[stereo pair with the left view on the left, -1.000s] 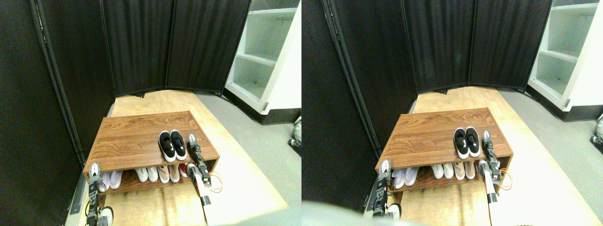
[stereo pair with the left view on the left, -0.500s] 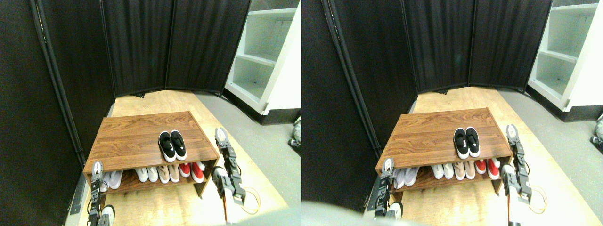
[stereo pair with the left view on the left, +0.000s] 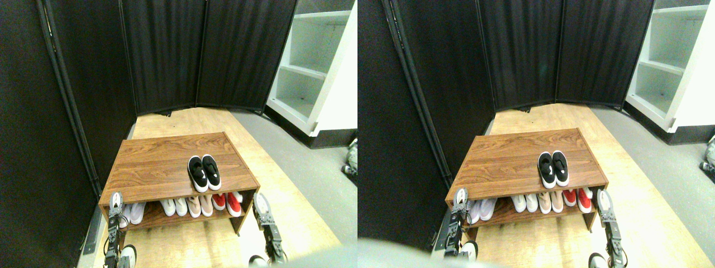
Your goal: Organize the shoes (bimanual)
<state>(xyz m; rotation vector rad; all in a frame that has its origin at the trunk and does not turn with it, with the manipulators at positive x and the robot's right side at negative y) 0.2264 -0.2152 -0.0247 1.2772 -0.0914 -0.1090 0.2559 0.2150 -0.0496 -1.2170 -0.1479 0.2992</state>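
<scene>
The shoes [stereo pair with the left view on the left: 203, 172], a pair of small black slip-ons with white soles, stand side by side on the right part of the wooden rack's top [stereo pair with the left view on the left: 162, 164], toes toward me. My left gripper [stereo pair with the left view on the left: 115, 200] hangs at the rack's front left corner, apart from the pair. Low beside the rack's front right corner, on the floor side, is my right gripper [stereo pair with the left view on the left: 260, 202]; it holds nothing and is well clear of the shoes.
On the rack's lower shelf sit white shoes [stereo pair with the left view on the left: 174, 206], beige shoes [stereo pair with the left view on the left: 200, 205] and red shoes [stereo pair with the left view on the left: 227, 203]. Black folding screens [stereo pair with the left view on the left: 167, 56] close off the back and left. A white shelving unit [stereo pair with the left view on the left: 315, 67] stands at the right, on grey floor.
My right arm has drawn back from beside the shoes on the rack top, swung out to the right, and dropped low by the rack's front right corner. The shoes and left arm stayed put.
</scene>
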